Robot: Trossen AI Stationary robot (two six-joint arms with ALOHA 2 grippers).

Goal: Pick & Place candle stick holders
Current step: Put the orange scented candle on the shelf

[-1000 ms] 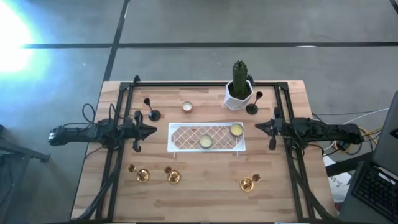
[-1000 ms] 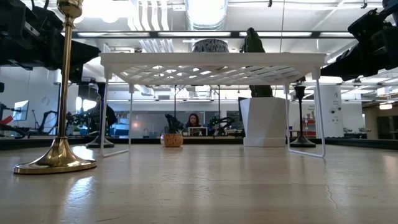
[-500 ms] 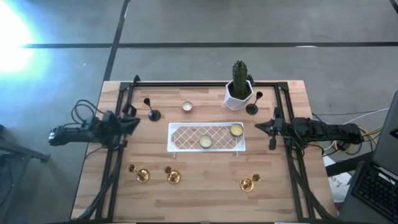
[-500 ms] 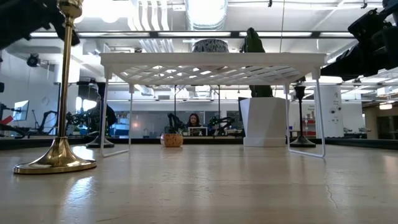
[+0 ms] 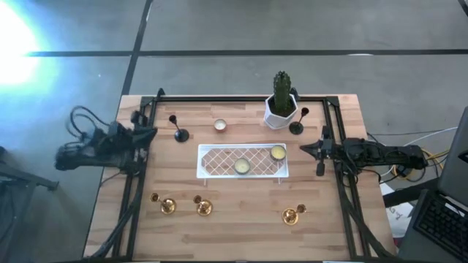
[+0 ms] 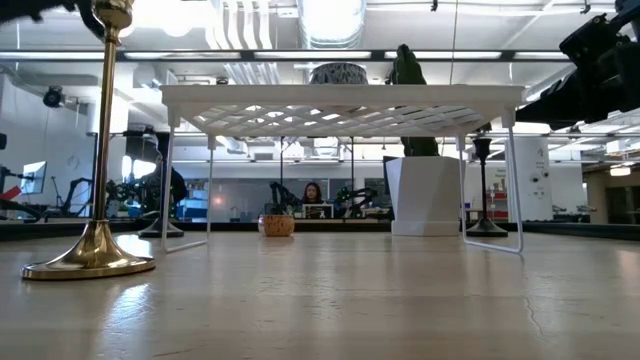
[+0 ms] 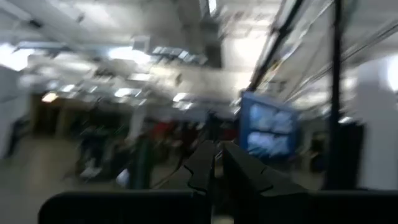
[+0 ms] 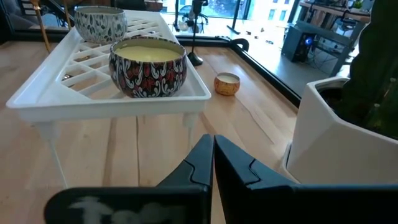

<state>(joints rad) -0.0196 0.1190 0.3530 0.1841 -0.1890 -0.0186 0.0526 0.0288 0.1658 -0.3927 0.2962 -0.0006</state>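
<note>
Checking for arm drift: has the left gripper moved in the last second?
Yes. The left gripper has pulled back from beside the black candle stick holder toward the table's left edge.

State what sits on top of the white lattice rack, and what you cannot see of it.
On the rack sit two patterned candle tins, both filled with pale wax. The near tin hides the lattice behind it.
</note>
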